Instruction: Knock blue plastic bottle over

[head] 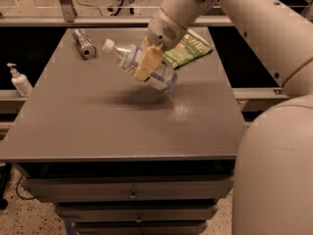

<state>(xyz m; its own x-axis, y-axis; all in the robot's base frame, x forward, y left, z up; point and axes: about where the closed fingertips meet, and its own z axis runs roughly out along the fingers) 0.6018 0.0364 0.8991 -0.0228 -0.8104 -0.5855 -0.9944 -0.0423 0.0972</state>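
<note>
The blue plastic bottle (128,58) is clear with a white cap and a blue-and-white label. It is tilted far over, cap to the left, held in the air above the grey table (98,121). My gripper (146,65) reaches down from the upper right and is shut on the bottle's middle, with a tan finger (145,64) across the label. The bottle's shadow lies on the table below it.
A silver metal can (84,43) lies on its side at the table's back left. A green snack bag (188,48) lies at the back right, behind the gripper. A small white pump dispenser (19,81) stands on a ledge left of the table. Drawers front the table below.
</note>
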